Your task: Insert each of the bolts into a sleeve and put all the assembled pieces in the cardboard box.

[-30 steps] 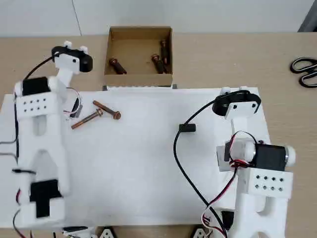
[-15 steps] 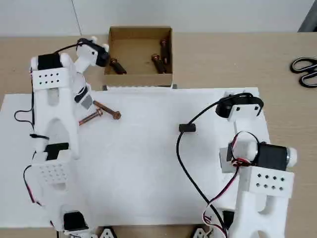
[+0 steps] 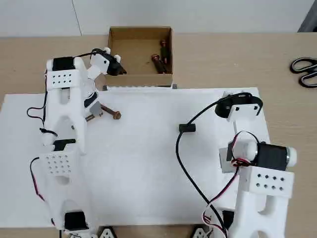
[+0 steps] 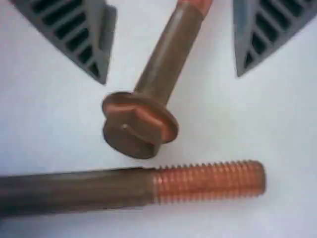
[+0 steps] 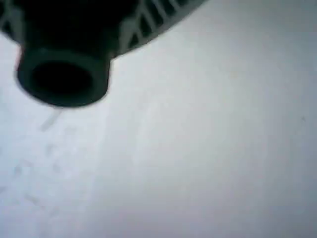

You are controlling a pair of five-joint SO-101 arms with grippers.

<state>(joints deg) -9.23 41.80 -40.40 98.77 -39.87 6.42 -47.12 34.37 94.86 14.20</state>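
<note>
Cardboard box point(image 3: 136, 49) sits at the far edge of the white sheet point(image 3: 148, 178), and from the high view there are copper-brown pieces point(image 3: 159, 57) lying toward its right wall. Left arm point(image 3: 62, 99) leans in just short of the box, left gripper point(image 3: 95, 107) down over two loose bolts on the sheet: the flanged bolt point(image 3: 113, 114) pokes out beside it, the second bolt point(image 3: 91, 118) is mostly tucked under the arm. Right arm point(image 3: 250, 158) sits well apart, with a small black part point(image 3: 187, 128) on the sheet between the two arms. Over to the left wrist view: grey fingers point(image 4: 84, 34) spread wide, gripping nothing, straddling the flanged bolt's shank without touching it. The second bolt lies crosswise just beside the hex head, bare copper thread showing. Right wrist view now: right gripper point(image 5: 148, 17) is over plain white sheet with a black tube point(image 5: 64, 74) between its fingers. Its grip I cannot tell.
</note>
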